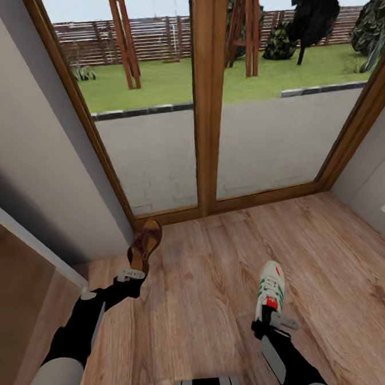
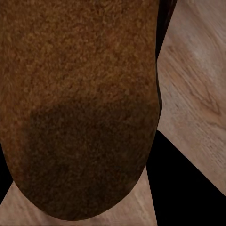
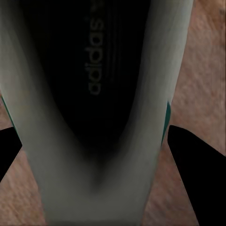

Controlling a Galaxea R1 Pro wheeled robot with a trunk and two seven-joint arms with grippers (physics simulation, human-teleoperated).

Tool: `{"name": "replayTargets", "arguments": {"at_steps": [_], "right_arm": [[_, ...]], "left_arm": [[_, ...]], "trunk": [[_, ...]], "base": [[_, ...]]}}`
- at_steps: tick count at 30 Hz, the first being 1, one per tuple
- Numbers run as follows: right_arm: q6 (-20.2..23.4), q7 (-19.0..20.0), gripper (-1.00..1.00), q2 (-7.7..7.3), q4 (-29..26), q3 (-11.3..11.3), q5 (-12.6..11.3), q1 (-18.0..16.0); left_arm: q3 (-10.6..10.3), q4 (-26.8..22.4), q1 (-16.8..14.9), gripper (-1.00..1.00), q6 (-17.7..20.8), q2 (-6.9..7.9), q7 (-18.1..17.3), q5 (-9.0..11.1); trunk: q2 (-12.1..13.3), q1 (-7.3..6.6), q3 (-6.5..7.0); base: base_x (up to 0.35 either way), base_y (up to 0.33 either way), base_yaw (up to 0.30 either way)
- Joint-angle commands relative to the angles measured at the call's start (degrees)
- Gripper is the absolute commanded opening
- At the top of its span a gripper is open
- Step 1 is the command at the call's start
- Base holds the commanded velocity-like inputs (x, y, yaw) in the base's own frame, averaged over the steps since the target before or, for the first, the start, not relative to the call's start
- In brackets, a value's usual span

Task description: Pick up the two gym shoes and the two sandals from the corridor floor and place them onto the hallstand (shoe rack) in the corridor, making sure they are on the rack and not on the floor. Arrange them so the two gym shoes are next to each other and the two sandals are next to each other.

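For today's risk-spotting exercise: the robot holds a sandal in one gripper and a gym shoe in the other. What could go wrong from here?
1. The left gripper holds the sandal only at its heel end; it may swing or slip during travel.
2. The right gripper likewise pinches the gym shoe at the heel, its toe sticking far forward, so it could bump the glass door when turning.

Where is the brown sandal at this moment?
In the head view, the sandal is at the left, held in the left claw above the wood floor, near the glass door's wooden frame.
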Motion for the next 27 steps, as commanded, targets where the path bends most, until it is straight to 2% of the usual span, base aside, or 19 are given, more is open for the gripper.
{"name": "replayTargets", "arguments": {"at_steps": [1,10,14,17,20,24,27], "right_arm": [[0.2,-0.2,-1.00,-0.91,-0.1,-0.1,0.7,0.0],[0.0,-0.1,-1.00,-5.51,0.1,-0.1,8.0,0.0],[0.0,0.4,-1.00,-6.81,0.2,-0.1,11.1,0.0],[-0.3,2.1,-1.00,-7.29,0.3,-0.1,13.7,0.1],[-2.6,6.0,-1.00,-7.83,0.4,-0.1,16.0,0.4],[-5.8,10.1,-1.00,-8.62,0.4,-0.2,16.9,1.2],[-7.6,12.2,-1.00,-9.33,0.5,-0.2,17.1,2.5]], "left_arm": [[0.2,1.1,0.0,-1.00,-0.2,-0.02,0.4,-0.4],[0.1,8.6,0.0,-1.00,-6.2,-0.06,5.1,-0.3],[0.2,11.9,0.1,-1.00,-7.8,-0.07,6.3,-0.2],[0.8,14.6,0.2,-1.00,-9.8,-0.08,7.0,0.0],[2.8,17.9,0.5,-1.00,-14.0,-0.13,8.5,0.7],[4.5,21.3,1.0,-1.00,-18.1,-0.16,10.0,1.0],[5.6,23.6,1.4,-1.00,-20.5,-0.16,11.2,1.1]], "trunk": [[0.0,-0.03,0.27],[0.1,-0.26,3.06],[0.2,-0.37,4.31],[0.2,-0.44,5.24],[0.3,-0.52,6.17],[0.3,-0.63,7.42],[1.5,-1.28,8.22]], "base": [[0.000,0.000,-0.068],[0.000,0.000,-0.087],[0.000,0.000,-0.101],[0.000,0.000,-0.103],[0.000,0.000,-0.103],[0.000,0.000,-0.103],[0.000,0.000,-0.103]]}}
